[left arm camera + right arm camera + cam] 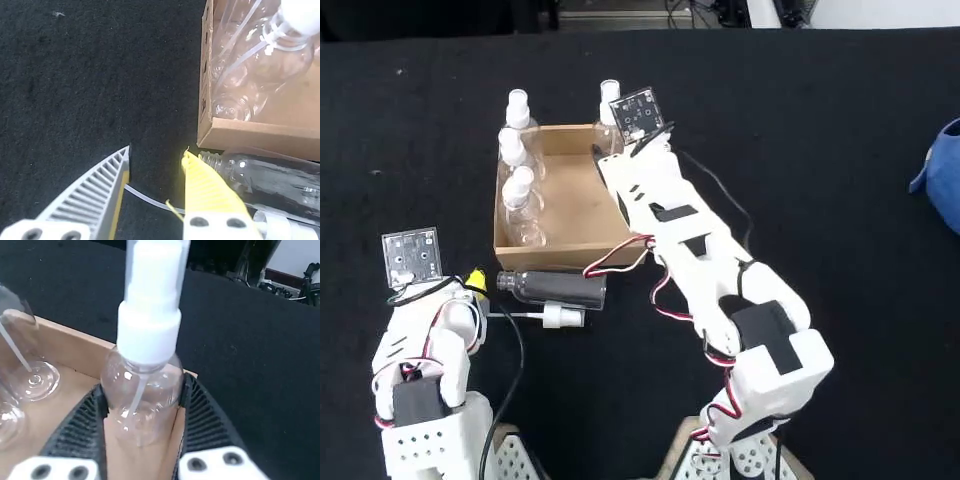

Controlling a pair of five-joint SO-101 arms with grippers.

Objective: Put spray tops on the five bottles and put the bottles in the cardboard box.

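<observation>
The cardboard box (570, 250) sits at mid-table with three clear bottles with white spray tops (520, 190) standing along its left side. My right gripper (145, 390) is shut on a fourth capped bottle (142, 345), upright at the box's far right corner (610, 105). A topless bottle (555, 288) lies on the table in front of the box, with a loose spray top (560, 317) beside it. My left gripper (156, 151) stands open by that bottle's neck (215, 160). The spray top's thin tube (145, 196) runs between its fingers.
A blue object (945, 175) lies at the table's right edge. The right arm (690, 250) stretches over the box's right wall. Black cloth covers the table.
</observation>
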